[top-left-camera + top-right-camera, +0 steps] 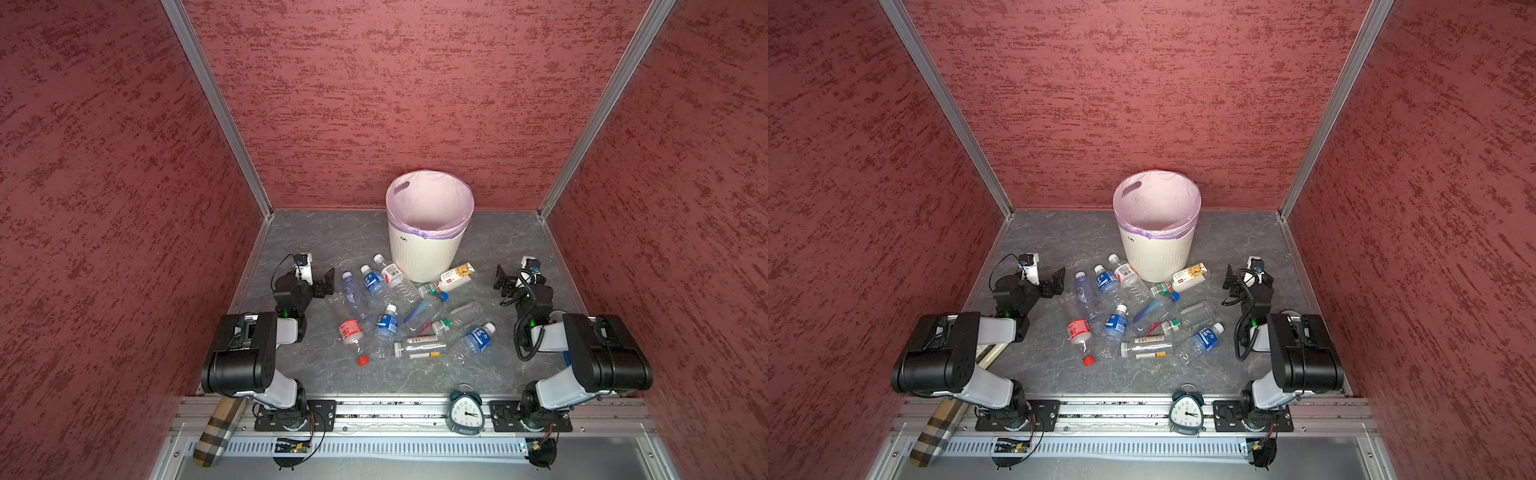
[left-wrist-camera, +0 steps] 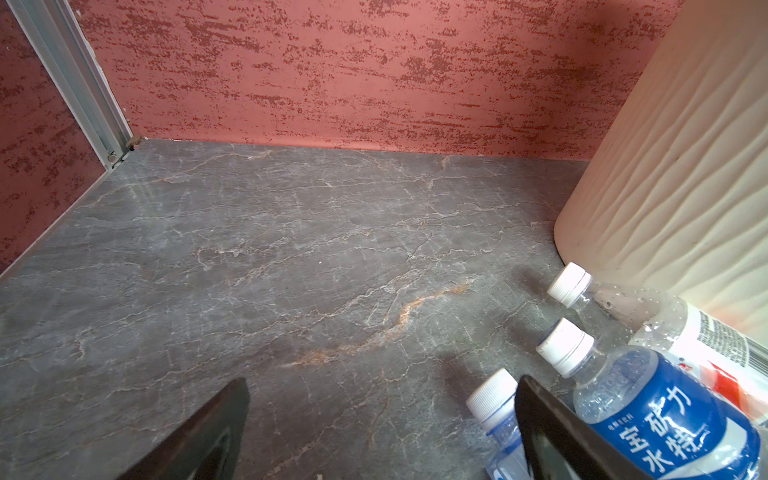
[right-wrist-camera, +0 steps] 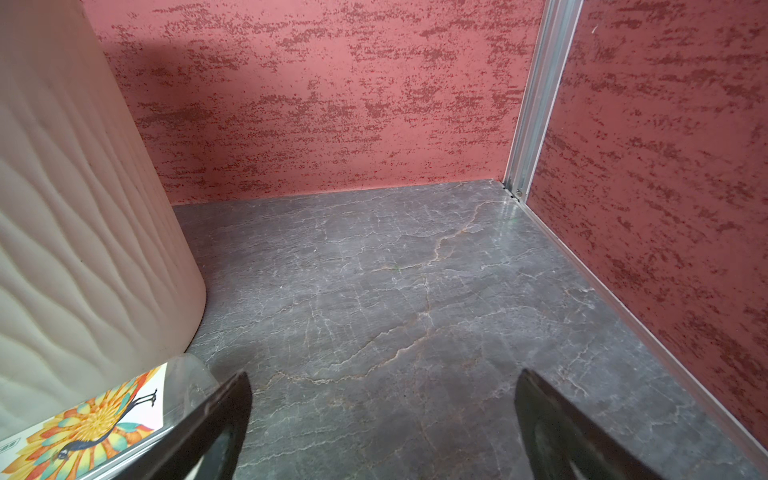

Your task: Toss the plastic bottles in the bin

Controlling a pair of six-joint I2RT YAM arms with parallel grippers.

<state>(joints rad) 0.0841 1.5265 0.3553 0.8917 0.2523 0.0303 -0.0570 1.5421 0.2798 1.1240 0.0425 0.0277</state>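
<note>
The bin (image 1: 419, 257) stands upright at the back middle of the grey marbled tabletop (image 1: 316, 245), in the centre of both top views, with its lilac liner folded over the rim. What shows of its inside looks bare. By that, nothing has gone in yet and the whole job is left.

The left gripper (image 2: 382, 386) hangs low at the left of the heap, fingers spread wide with nothing between them. The left wrist view shows one finger close by three white caps. The right gripper (image 3: 384, 376) mirrors it at the right of the heap, equally wide and empty, near the bin's foot.

The plastic bottles (image 1: 422, 311), about eleven of them, all lie on their sides in a loose heap in front of the bin, lower centre of the tabletop.

- **Three at the heap's upper left:** their long axes run upper left to lower right, caps toward the back wall. The white-and-red-labelled bottle (image 1: 395, 275) lies just beside the bin's base.
- **The white-orange bottle (image 1: 457, 276):** it lies beside the bin on the right, slanting from lower left to upper right, with its neck at the lower left.
- **The blue-labelled bottle (image 1: 478, 337):** it sits at the lower right and points its white cap to the upper right.
- **The red-labelled bottle (image 1: 351, 332):** it sits at the lower left and aims its red cap (image 1: 363, 360) down toward the front edge.
</note>
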